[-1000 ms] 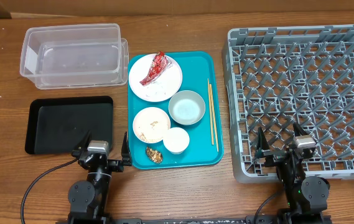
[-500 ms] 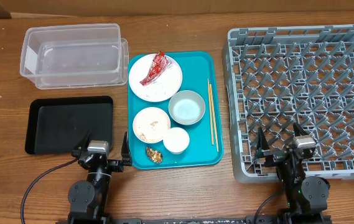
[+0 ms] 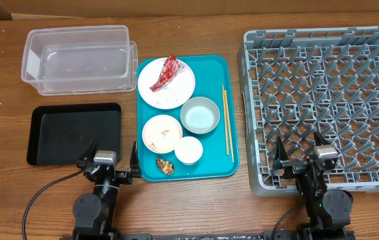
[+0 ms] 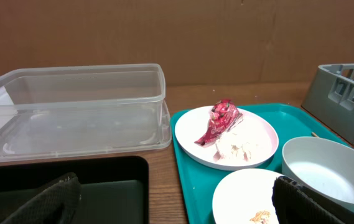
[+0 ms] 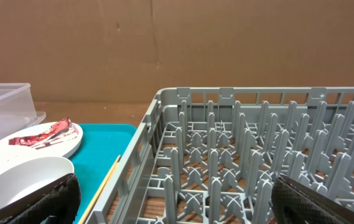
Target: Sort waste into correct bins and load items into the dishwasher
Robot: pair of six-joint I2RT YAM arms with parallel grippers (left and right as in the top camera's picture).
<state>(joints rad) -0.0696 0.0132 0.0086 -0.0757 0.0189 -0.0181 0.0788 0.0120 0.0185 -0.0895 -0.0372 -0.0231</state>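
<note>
On a large white plate lie a crumpled red wrapper and a white tissue. Below it stand a pale grey-blue bowl, a white bowl with a few food bits, and a white cup. A brown scrap and the chopsticks lie nearby. The clear tub and black tray are at the left, the grey dish rack at the right. My left gripper is open near the black tray's front edge. My right gripper is open over the rack's front edge. Both hold nothing.
All the dishes and the scrap rest on a teal serving tray in the middle of the wooden table. A brown cardboard wall stands behind the table.
</note>
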